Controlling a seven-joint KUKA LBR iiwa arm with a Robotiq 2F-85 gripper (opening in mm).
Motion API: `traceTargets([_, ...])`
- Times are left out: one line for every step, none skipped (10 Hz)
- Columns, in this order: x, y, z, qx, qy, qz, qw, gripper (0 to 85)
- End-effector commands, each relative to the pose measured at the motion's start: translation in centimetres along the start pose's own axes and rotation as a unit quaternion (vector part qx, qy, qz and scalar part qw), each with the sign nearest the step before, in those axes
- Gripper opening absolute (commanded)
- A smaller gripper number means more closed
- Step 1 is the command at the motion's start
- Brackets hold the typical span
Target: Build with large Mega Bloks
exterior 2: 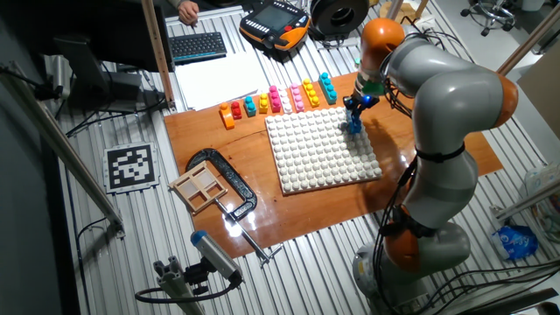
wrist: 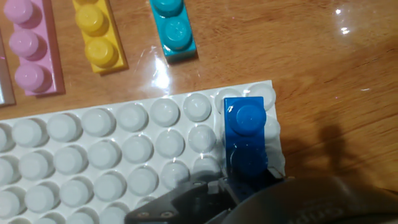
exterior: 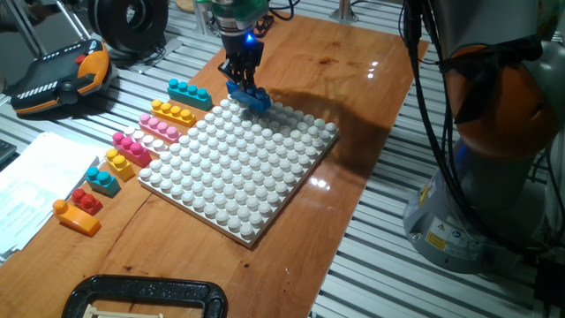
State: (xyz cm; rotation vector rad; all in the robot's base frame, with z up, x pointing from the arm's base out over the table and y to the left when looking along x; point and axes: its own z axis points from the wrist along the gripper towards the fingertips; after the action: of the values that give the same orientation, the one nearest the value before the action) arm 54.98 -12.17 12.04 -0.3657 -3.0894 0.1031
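I have the gripper (exterior: 243,81) pinching the dark blue brick (exterior: 250,96) at the far corner of the white baseplate (exterior: 265,190), the corner nearest the row of spare bricks. In the hand view the dark blue brick is mostly over the baseplate's second column of studs in from the edge, one stud showing clear ahead of the fingers (wrist: 186,199), the rest of it under them. I judge this the placing step: brick still held above the corner, not yet down. The teal brick (exterior: 189,93), yellow brick (exterior: 172,112), light pink brick (exterior: 158,126) and magenta brick (exterior: 131,147) lie along the wooden board (exterior: 353,79), beside the plate. Next move, as I read it: press straight down, then spread the fingers and lift without tilting the brick.
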Motion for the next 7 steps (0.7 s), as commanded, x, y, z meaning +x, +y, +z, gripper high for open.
traceTargets([0.9, -0.1, 0.1, -0.005, 0.001, 0.000, 1.0000, 0.0])
traceTargets([1.7, 0.2, 0.2, -0.005, 0.002, 0.002, 1.0000, 0.0])
traceTargets([2.0, 0.2, 0.3, -0.005, 0.002, 0.003, 1.0000, 0.0])
traceTargets([2.0, 0.1, 0.5, -0.006, 0.002, 0.000, 1.0000, 0.0])
traceTargets([1.9, -0.1, 0.7, -0.006, 0.001, -0.003, 1.0000, 0.0])
traceTargets([1.9, -0.3, 0.8, -0.007, 0.001, -0.005, 1.0000, 0.0])
traceTargets([2.0, -0.3, 0.9, -0.007, -0.001, -0.003, 1.0000, 0.0])
